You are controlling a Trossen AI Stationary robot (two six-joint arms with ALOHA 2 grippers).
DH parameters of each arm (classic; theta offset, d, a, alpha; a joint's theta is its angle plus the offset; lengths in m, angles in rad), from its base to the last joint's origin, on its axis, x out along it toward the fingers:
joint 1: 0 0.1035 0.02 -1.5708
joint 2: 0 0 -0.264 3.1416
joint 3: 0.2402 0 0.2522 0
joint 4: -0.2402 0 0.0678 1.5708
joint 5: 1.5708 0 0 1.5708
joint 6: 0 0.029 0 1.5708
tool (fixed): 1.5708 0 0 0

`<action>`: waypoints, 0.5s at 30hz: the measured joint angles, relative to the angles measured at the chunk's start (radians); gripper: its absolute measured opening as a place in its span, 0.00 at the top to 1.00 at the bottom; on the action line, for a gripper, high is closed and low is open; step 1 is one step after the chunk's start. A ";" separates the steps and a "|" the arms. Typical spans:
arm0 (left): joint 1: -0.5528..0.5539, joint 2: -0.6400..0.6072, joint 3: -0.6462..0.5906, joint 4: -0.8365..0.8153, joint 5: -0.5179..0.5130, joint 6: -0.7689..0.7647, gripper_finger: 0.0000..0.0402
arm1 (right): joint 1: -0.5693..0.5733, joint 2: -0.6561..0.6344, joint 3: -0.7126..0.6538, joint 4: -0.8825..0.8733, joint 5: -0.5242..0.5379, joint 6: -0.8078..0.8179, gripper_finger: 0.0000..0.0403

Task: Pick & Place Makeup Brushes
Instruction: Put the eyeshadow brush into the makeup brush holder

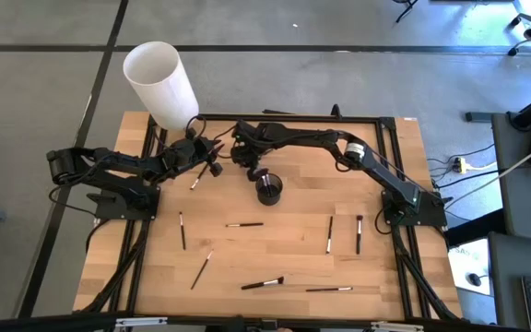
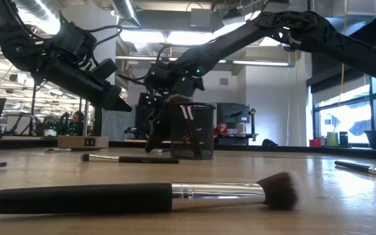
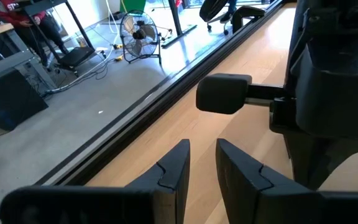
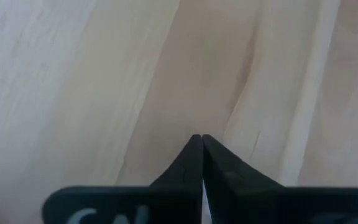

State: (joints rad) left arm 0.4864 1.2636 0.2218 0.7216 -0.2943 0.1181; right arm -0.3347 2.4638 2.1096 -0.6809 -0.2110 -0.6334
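Nearest your low camera, one of the makeup brushes [image 2: 142, 196] lay flat across the wooden table [image 1: 284, 258], black handle, silver ferrule, fluffy tip. More brushes were scattered over the near half of the table, well apart from each other: one [image 1: 262, 283] toward the front edge, one [image 1: 359, 234] on the right side, one [image 1: 182, 231] on the left. Farther back sat the black mesh cup [image 1: 268, 189], with a couple of brush handles standing in it, as the low view showed you. Just beside the cup, on its far-left side, your right gripper [image 4: 201, 152] pointed down at bare wood, clenched tight with nothing between its fingers. Your left gripper [image 3: 199, 168] hung farther left near the back edge, fingers a narrow gap apart and holding nothing. Behind it stood a tall white cylinder [image 1: 159, 83]
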 joint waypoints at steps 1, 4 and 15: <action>0.000 0.000 0.000 0.000 0.000 0.000 0.81 | 0.000 0.000 0.012 -0.005 0.014 0.008 0.99; 0.000 0.000 0.000 0.000 0.000 0.000 0.81 | -0.007 -0.009 0.066 -0.042 0.020 0.030 0.99; 0.000 0.000 0.001 -0.029 -0.001 0.000 0.81 | -0.026 -0.142 0.207 -0.102 0.067 0.204 1.00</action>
State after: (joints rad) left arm 0.4866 1.2640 0.2226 0.6922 -0.2954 0.1184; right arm -0.3610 2.3215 2.3161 -0.7827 -0.1442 -0.4294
